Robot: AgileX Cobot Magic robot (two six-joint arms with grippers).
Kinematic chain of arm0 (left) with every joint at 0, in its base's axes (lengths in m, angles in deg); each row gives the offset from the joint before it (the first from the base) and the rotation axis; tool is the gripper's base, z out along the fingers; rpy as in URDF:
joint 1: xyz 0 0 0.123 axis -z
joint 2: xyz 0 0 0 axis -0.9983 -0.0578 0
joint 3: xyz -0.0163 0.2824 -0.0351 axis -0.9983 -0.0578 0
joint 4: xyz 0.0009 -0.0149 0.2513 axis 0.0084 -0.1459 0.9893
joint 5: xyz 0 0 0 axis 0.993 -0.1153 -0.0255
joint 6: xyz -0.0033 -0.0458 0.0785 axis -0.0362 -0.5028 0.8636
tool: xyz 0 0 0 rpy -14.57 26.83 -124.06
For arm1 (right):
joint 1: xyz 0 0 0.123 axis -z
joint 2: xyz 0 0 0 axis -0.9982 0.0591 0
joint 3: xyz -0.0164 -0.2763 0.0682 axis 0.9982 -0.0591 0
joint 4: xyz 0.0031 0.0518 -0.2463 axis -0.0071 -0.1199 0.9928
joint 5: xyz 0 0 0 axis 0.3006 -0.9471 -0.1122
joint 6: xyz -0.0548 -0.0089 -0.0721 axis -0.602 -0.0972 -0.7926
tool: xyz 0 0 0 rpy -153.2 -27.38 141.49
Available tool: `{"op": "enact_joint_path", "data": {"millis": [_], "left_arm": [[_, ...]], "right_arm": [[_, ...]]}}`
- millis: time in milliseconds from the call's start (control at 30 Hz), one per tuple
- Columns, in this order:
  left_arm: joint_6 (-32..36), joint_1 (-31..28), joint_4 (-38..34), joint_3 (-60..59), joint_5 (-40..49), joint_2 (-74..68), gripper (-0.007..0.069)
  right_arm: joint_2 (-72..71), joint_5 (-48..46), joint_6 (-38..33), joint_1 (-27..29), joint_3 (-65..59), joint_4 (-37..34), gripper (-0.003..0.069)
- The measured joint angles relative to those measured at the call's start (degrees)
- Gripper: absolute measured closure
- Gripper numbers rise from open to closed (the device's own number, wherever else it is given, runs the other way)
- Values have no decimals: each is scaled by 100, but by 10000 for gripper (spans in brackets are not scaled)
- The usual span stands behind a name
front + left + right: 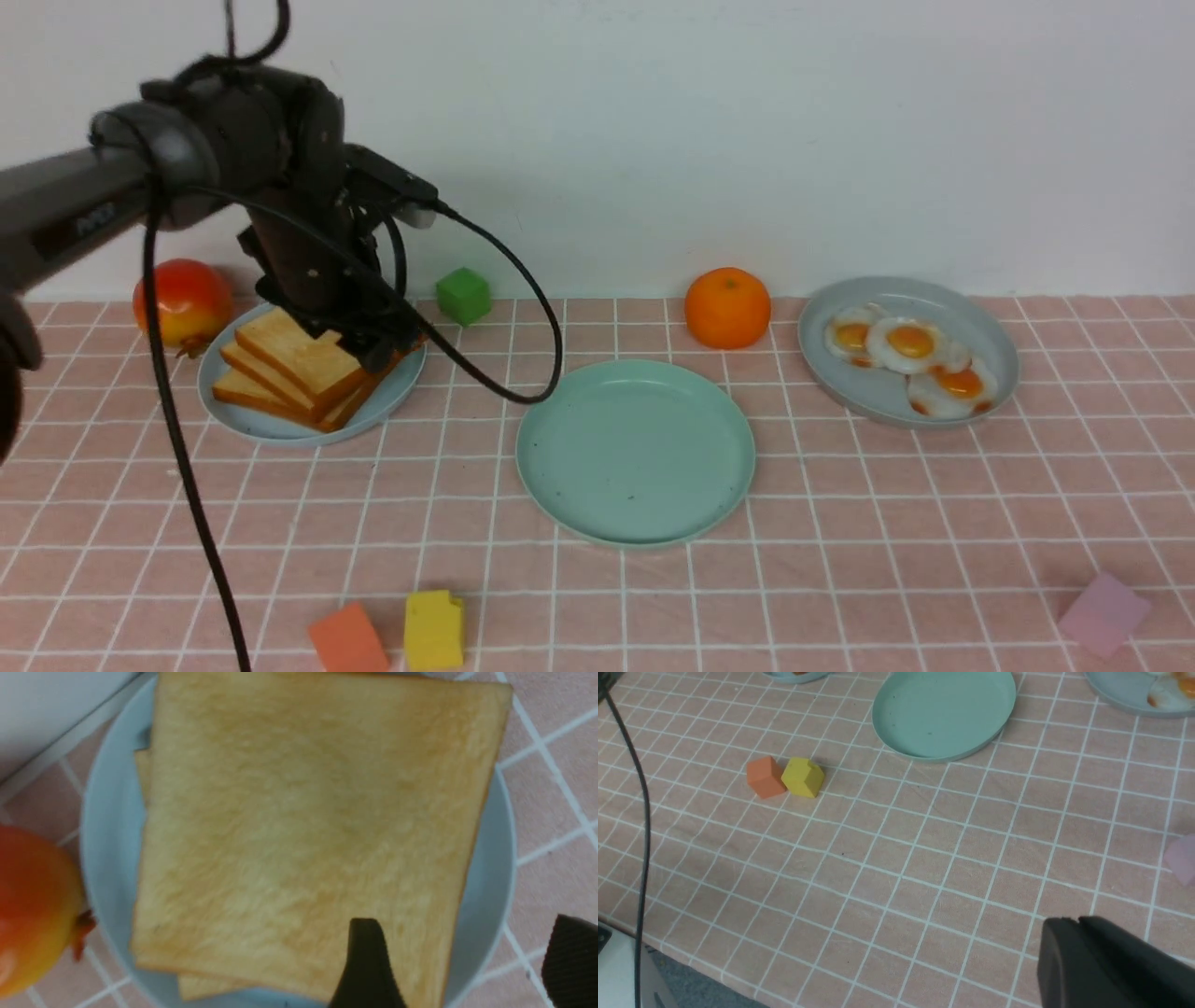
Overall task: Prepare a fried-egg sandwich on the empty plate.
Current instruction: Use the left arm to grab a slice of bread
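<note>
1. The left gripper (pixel 383 341) hovers low over the right end of a fanned stack of toast slices (pixel 299 359) on a pale blue plate (pixel 280 431), at the left rear of the pink checked cloth (pixel 840 523).
2. Seen from the left wrist, its jaws stand wide apart. One finger (pixel 364 966) is above the top slice near its edge, the other is out past the plate's rim, and nothing is held.
3. The mint-green plate (pixel 635 453) sits mid-table with nothing on it, well apart from the toast.
4. Three fried eggs (pixel 910 341) overlap on a grey-blue plate (pixel 934 297) at the right rear, with an orange (pixel 727 307) just beside it.
5. The right gripper (pixel 1111 961) shows only as a dark shape above the cloth in its wrist view, and its jaws are together.
6. A red-and-yellow fruit (pixel 182 301) lies just beside the toast plate, with a green cube (pixel 464 295) near it at the back.
7. An orange block (pixel 347 639) and a yellow block (pixel 434 630) sit side by side at the near edge, and a lilac block (pixel 1104 611) lies at the near right.
</note>
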State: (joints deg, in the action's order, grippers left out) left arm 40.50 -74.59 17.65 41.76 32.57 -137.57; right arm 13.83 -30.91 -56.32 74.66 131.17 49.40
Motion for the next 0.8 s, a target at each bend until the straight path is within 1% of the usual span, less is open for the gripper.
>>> {"op": "enact_joint_path", "data": {"millis": [167,267,367,433,533,567,667,700,767,800], "left_arm": [[5,0,202,0,-241,-244,141],[11,0,316,0,-360,-299,159],[15,0,359,16,-414,-329,204],[15,0,379,34,-427,-357,242],[17,0,403,46,-427,-363,337],[17,0,403,46,-427,-363,344],[22,7,370,46,-427,-363,482],[22,7,370,46,-427,-363,489],[28,7,326,46,-427,-357,534],[28,7,317,46,-427,-351,538]], "right_arm": [[0,41,0,0,0,0,591],[0,41,0,0,0,5,587],[0,41,0,0,0,5,582],[0,41,0,0,0,5,580],[0,47,0,0,0,5,578],[0,52,0,0,0,5,577],[0,57,0,0,0,5,575],[0,57,0,0,0,5,575],[0,57,0,0,0,5,575],[0,57,0,0,0,5,575]]}}
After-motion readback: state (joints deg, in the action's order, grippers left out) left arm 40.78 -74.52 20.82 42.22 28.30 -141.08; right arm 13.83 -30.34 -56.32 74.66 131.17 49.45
